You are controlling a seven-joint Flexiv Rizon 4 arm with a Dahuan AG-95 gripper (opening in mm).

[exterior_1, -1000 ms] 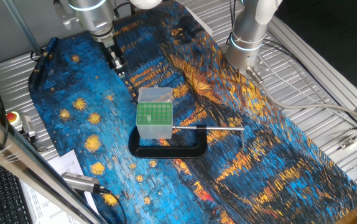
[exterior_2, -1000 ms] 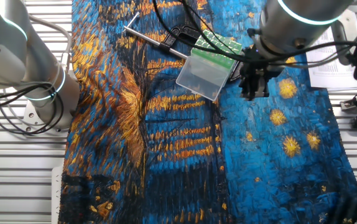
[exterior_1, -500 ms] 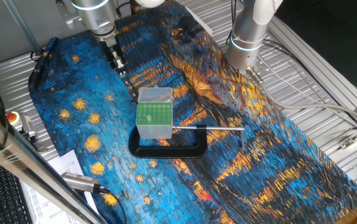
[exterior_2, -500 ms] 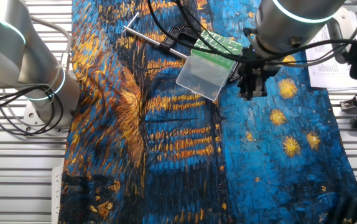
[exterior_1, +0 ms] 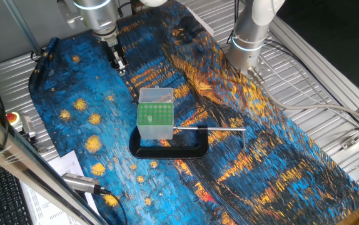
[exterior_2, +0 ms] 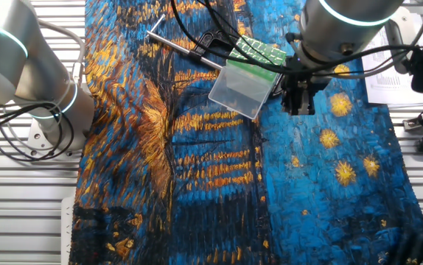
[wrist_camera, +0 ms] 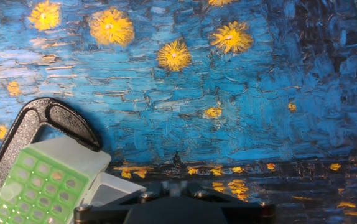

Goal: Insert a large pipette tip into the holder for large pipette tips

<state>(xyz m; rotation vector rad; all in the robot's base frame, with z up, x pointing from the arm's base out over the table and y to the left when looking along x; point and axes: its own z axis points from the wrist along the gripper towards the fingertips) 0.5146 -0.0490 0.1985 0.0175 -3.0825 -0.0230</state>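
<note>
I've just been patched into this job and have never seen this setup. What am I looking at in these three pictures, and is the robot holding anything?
It is two robot arms, one of them ending in a two-finger gripper. Two pictures come from fixed cameras on different sides of the table. The third comes from a camera on the hand, looking down along the fingers.

A painted blue and orange cloth covers the table. On it stands the frosted holder with its green plate of holes, held in a black clamp with a metal rod. The gripper hangs above the cloth, beside the holder and not over it.

I can't make out a pipette tip anywhere, nor tell whether the fingers are shut.
</note>
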